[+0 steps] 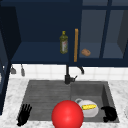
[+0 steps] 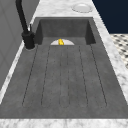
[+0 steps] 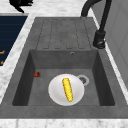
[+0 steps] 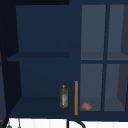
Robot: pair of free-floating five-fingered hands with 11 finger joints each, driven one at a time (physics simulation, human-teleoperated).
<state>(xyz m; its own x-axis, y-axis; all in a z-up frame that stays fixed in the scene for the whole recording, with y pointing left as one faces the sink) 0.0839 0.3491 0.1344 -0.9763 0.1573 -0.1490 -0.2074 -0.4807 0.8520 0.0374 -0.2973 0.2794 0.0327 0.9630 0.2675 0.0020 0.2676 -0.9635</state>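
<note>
My left hand (image 1: 24,114) hovers over the front left corner of the drainboard (image 1: 47,96) with its fingers straight and spread, holding nothing. It also appears at the far end of the counter in the right side view, as the left hand (image 3: 20,3). My right hand (image 1: 109,113) hangs at the front right corner of the basin, fingers curled, with nothing seen in it. A white plate (image 1: 93,112) (image 3: 56,93) lies in the basin with a yellow corn cob (image 1: 89,107) (image 3: 67,89) on it. A big red ball (image 1: 67,115) shows at the sink's front edge.
The black faucet (image 1: 67,76) (image 3: 100,37) stands behind the sink. A small red object (image 3: 37,74) lies in the basin. A white dish (image 2: 81,7) sits on the right counter. The open cabinet above holds an oil bottle (image 4: 64,96), with a brown lump (image 4: 86,106) behind its closed glass door and an orange handle (image 4: 76,97) on that door's frame.
</note>
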